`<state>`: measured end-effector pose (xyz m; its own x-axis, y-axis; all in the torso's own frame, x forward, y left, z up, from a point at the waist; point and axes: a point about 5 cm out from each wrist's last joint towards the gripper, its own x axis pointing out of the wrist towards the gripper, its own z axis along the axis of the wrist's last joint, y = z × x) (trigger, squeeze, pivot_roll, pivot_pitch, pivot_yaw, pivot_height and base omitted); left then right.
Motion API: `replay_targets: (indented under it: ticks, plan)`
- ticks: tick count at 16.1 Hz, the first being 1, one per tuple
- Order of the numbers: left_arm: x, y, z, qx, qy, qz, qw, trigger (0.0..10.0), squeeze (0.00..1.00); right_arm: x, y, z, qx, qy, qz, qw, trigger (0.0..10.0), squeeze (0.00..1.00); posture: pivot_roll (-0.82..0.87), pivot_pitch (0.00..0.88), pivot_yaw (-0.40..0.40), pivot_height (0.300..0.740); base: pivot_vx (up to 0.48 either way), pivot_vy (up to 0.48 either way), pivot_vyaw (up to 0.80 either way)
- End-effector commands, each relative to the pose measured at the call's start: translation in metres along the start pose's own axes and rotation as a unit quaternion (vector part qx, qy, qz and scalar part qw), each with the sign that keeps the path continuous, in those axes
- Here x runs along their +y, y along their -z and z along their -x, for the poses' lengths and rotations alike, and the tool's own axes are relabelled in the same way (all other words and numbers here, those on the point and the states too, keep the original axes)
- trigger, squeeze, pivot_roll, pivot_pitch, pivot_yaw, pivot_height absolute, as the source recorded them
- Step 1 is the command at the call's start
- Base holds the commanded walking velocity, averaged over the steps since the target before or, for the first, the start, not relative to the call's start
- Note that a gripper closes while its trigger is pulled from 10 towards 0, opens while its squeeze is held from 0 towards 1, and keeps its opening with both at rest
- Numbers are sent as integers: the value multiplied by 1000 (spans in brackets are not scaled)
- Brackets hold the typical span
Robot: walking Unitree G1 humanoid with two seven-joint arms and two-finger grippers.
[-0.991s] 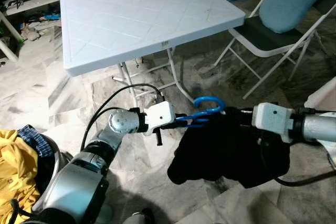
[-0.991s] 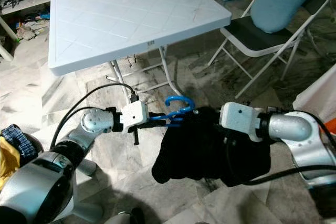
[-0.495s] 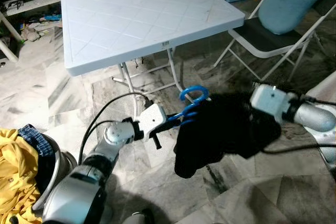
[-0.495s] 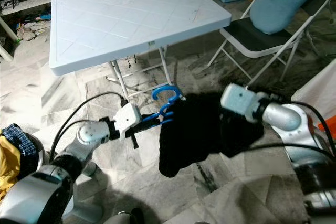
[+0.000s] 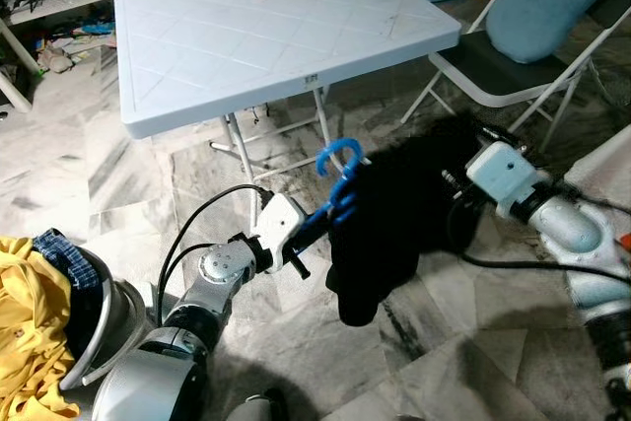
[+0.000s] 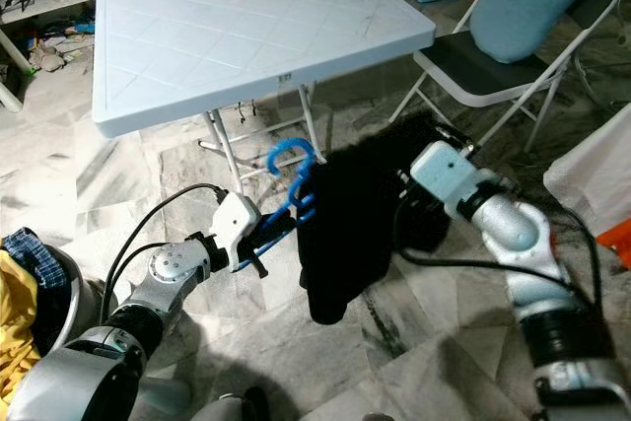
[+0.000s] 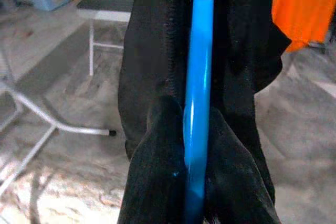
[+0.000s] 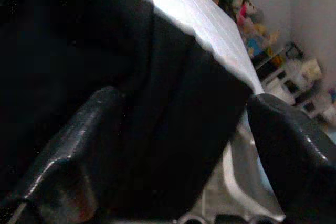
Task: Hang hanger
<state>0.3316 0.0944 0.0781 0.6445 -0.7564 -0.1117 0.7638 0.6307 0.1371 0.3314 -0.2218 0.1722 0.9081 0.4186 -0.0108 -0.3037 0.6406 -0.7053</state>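
Note:
A blue plastic hanger (image 5: 338, 176) carries a black garment (image 5: 389, 219), which droops below it above the marble floor. My left gripper (image 5: 315, 228) is shut on the hanger's lower bar. In the left wrist view both black fingers (image 7: 157, 171) clamp the blue bar (image 7: 198, 103), with the garment draped on either side. The hook (image 5: 335, 153) points up, just below the table's edge. My right gripper (image 5: 456, 210) is at the garment's right side. In the right wrist view its fingers (image 8: 79, 156) stand wide apart, with black cloth (image 8: 147, 103) lying between them.
A white folding table (image 5: 246, 27) stands straight ahead. A folding chair with a blue cushion (image 5: 547, 7) is at the right. A basket of yellow clothes (image 5: 30, 322) sits at the lower left. White cloth (image 5: 606, 165) hangs at the right edge.
The left gripper has swung the hanger up and leftwards, so the hook now stands upright and the garment sits higher. The right gripper has moved up and slightly to the left along the garment.

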Motion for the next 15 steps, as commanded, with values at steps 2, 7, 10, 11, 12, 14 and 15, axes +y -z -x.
replay_targets:
  ticks: [2, 7, 10, 11, 12, 14, 15]
  plan:
    - [11, -6, 1, -16, -42, 35, 998, 0, 0, 3, -1, 2, -8, 44, -60, 997, 10000, 1000, -233, 132, 71, 740, 0, 0, 0]
    - [15, -26, -8, -41, -22, 21, 999, 0, 0, 52, 3, 6, -5, -21, -197, 980, 10000, 1000, -213, 143, 68, 740, 0, 0, 0]
    - [12, -30, -10, -35, 4, 5, 999, 0, 0, 85, -5, 9, -10, -99, -247, 964, 10000, 1000, -211, 148, 70, 740, 0, 0, 0]
    - [12, -30, -11, -34, 7, 1, 999, 0, 0, 87, -5, 9, -9, -100, -250, 963, 10000, 1000, -211, 148, 70, 740, 0, 0, 0]
    - [11, -32, -12, -33, 11, -5, 999, 0, 0, 89, -7, 7, -10, -95, -265, 960, 10000, 867, -211, 148, 71, 740, 0, 0, 0]
    - [8, -37, -15, -38, 36, -10, 999, 0, 0, 96, -6, -1, -1, -65, -272, 960, 10000, 0, -212, 148, 76, 740, 0, 0, 0]
    - [6, -38, -15, -40, 45, -13, 998, 0, 0, 93, -1, -3, 16, -32, -270, 962, 10000, 0, -213, 148, 76, 740, 0, 0, 0]
